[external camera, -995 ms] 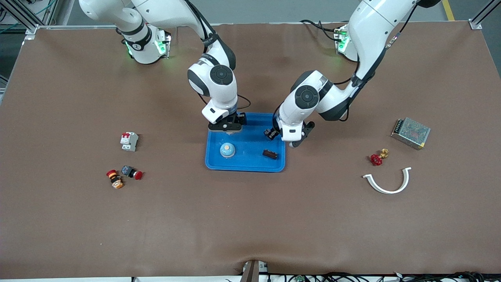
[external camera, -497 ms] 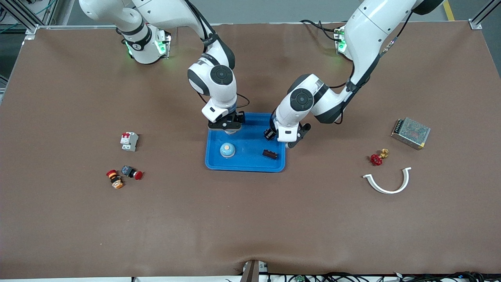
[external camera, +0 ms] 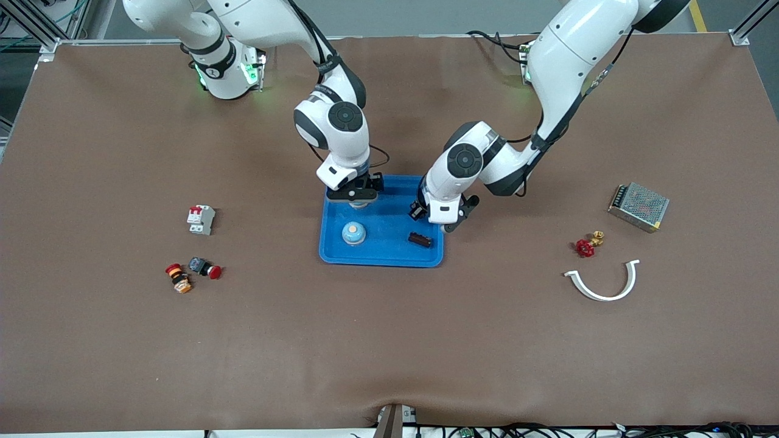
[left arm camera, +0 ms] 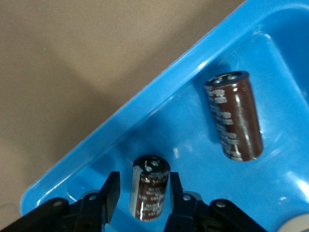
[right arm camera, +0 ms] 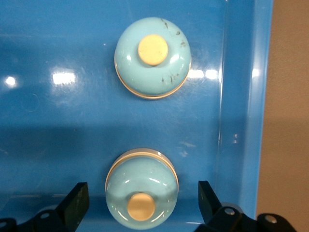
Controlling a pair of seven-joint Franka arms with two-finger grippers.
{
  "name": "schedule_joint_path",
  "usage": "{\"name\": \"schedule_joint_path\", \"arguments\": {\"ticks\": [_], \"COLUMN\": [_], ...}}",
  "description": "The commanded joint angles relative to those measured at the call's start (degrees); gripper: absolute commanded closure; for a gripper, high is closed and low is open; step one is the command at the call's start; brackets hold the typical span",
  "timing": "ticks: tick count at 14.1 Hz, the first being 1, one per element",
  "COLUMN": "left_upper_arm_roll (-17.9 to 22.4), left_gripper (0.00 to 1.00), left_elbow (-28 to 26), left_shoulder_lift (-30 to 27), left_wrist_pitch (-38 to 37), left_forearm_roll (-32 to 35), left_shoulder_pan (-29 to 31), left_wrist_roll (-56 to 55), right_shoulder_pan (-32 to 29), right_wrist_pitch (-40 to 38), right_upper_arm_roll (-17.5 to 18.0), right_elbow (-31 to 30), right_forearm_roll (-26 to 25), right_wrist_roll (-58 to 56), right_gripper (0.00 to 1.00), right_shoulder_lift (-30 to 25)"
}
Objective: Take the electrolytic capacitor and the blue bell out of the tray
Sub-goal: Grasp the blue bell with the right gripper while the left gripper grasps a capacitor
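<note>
A blue tray [external camera: 383, 255] sits mid-table. In it a pale blue bell [external camera: 353, 233] and a dark brown capacitor [external camera: 420, 239] lie nearer the front camera. My right gripper [external camera: 353, 196] is over the tray's end toward the right arm. It is open wide, its fingers well clear of a second bell [right arm camera: 141, 191], which rests on the tray floor. The first bell [right arm camera: 152, 57] shows farther off. My left gripper [external camera: 441, 218] is over the tray's corner toward the left arm. A second capacitor [left arm camera: 150, 186] lies between its narrowed fingers, with a gap at one finger [left arm camera: 110, 191]. The first capacitor [left arm camera: 234, 116] is nearby.
Toward the right arm's end lie a white circuit breaker [external camera: 201, 219], a red push-button [external camera: 207, 268] and an orange-and-red button [external camera: 178, 278]. Toward the left arm's end are a metal power supply [external camera: 639, 205], a red valve [external camera: 585, 246] and a white curved clip [external camera: 602, 285].
The left arm's wrist has come down over the tray, and its fingers have narrowed. The right gripper has hardly moved, still wide open.
</note>
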Motion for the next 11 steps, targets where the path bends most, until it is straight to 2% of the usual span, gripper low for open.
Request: {"name": "schedule_joint_path", "arguments": {"ticks": [1,3,6,11], "left_upper_arm_roll": [1.76,1.76,1.76,1.59], "left_gripper": [0.72,0.98,1.0,1.0], "left_elbow": [1.51,1.6,1.51,1.25], "left_shoulder_lift": [1.1,0.67,-2.4,-10.83], "left_wrist_pitch": [1.0,0.91,-0.84,-9.09], "left_forearm_roll": [1.55,1.64,2.43,2.52], "left_shoulder_pan": [-2.08,-1.91,-0.94,2.48], "left_wrist_roll": [-1.43,-1.43,-1.16,1.63], "right_shoulder_pan": [0.65,0.65,0.74,0.66], "right_wrist_pitch": [1.19,2.07,2.25,2.25], "right_upper_arm_roll": [-0.14,-0.14,-0.14,-0.14], "right_elbow": [-0.08,-0.08,-0.08,-0.17], "right_forearm_roll": [-1.46,-1.46,-1.46,-1.46], "right_wrist_roll": [0.33,0.42,0.42,0.42], "right_gripper": [0.0,0.0,0.0,0.0], "right_shoulder_lift": [0.11,0.72,0.81,0.9]}}
